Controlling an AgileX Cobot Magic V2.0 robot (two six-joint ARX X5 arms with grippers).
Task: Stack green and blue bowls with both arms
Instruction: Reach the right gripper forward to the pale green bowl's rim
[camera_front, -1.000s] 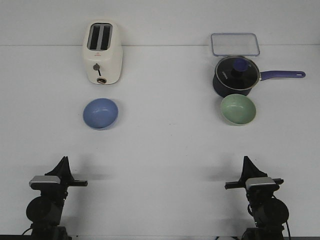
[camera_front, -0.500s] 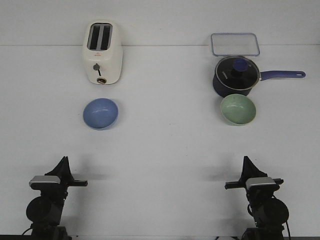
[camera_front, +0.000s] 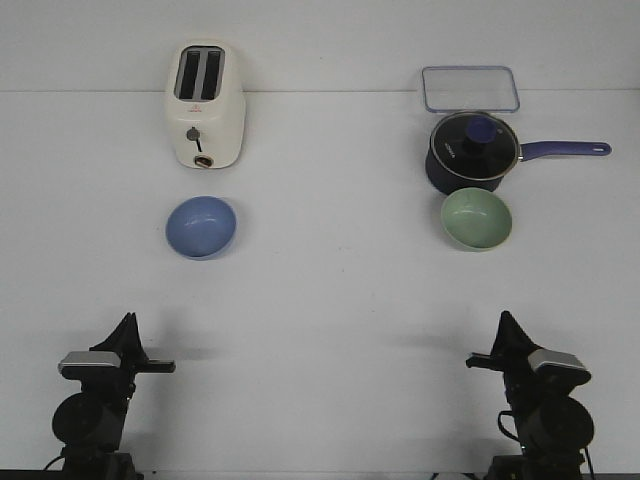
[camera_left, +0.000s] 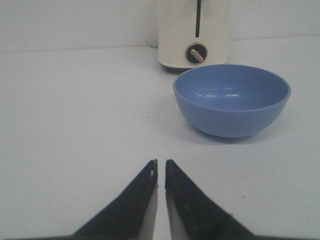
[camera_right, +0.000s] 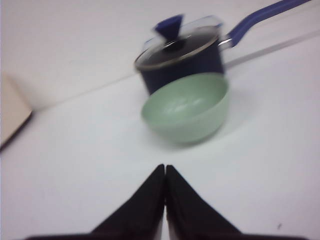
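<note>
Blue bowl (camera_front: 201, 227) sits left of bench centre before the toaster (camera_front: 205, 104); green bowl (camera_front: 477, 219) sits toward the right edge, just before the saucepan (camera_front: 471, 152). No stacking yet; judged step is first approach, so each arm must reach forward and open. Left gripper (camera_left: 160, 172) nearly closed, right gripper (camera_right: 165, 176) closed; both empty, low at the near edge.
</note>
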